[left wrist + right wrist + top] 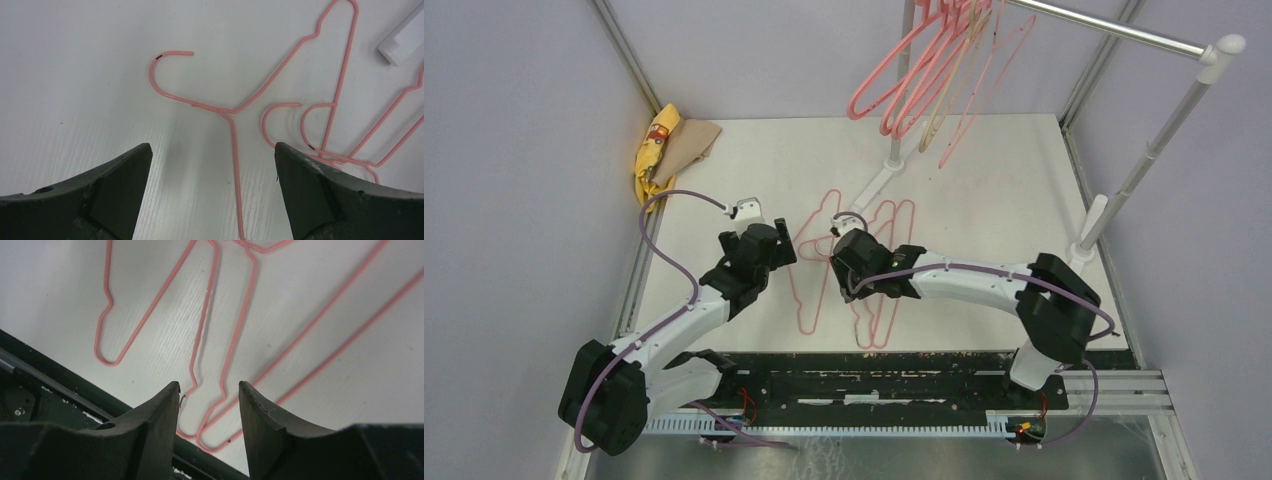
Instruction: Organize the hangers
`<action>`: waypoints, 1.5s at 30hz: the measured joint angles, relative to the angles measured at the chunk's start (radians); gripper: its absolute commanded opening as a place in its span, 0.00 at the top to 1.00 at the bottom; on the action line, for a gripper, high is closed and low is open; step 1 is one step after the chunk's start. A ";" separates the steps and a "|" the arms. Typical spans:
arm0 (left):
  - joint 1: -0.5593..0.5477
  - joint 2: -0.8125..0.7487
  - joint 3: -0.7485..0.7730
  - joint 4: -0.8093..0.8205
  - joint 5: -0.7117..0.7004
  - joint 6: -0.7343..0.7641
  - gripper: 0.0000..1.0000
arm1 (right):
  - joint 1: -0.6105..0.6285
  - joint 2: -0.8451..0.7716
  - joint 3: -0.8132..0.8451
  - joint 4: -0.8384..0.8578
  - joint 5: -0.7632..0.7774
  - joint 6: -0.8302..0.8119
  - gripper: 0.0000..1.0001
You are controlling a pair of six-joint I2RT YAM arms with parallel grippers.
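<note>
Three thin pink wire hangers lie flat on the white table, one on the left (810,327) and two overlapping beside it (902,203). My left gripper (776,242) is open wide and empty; in its wrist view (212,147) the left hanger's shoulder wire runs between the jaws, untouched, with its hook (170,54) ahead. My right gripper (856,268) is open and empty just above the lower loops of the overlapping hangers (202,330) at the table's near edge, seen in its wrist view (209,385). Several pink and beige hangers (921,90) hang on the rail.
The white-and-silver rail stand has a silver rail (1114,30) at the back right and a white foot (879,180) on the table, also showing in the left wrist view (400,42). Yellow and tan cloths (669,145) lie at the back left. A black strip (60,390) borders the near edge.
</note>
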 measured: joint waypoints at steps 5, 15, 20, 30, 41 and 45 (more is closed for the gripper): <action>0.000 -0.015 0.000 -0.010 -0.003 0.000 0.01 | 0.003 0.162 0.109 0.019 0.006 -0.018 0.46; 0.000 -0.049 -0.030 -0.013 -0.002 -0.001 0.01 | -0.056 0.298 0.206 0.035 0.041 -0.035 0.49; 0.000 -0.061 -0.032 -0.012 -0.003 -0.001 0.01 | -0.103 0.347 0.206 0.041 0.024 -0.035 0.54; 0.000 -0.061 -0.034 -0.011 -0.004 -0.001 0.01 | -0.107 0.370 0.218 0.089 -0.012 -0.032 0.88; 0.000 -0.061 -0.046 -0.012 -0.005 -0.001 0.01 | -0.112 0.326 0.143 0.153 -0.041 0.008 0.99; 0.000 -0.061 -0.048 -0.011 -0.005 -0.001 0.01 | -0.119 0.233 0.072 0.153 -0.079 0.029 0.99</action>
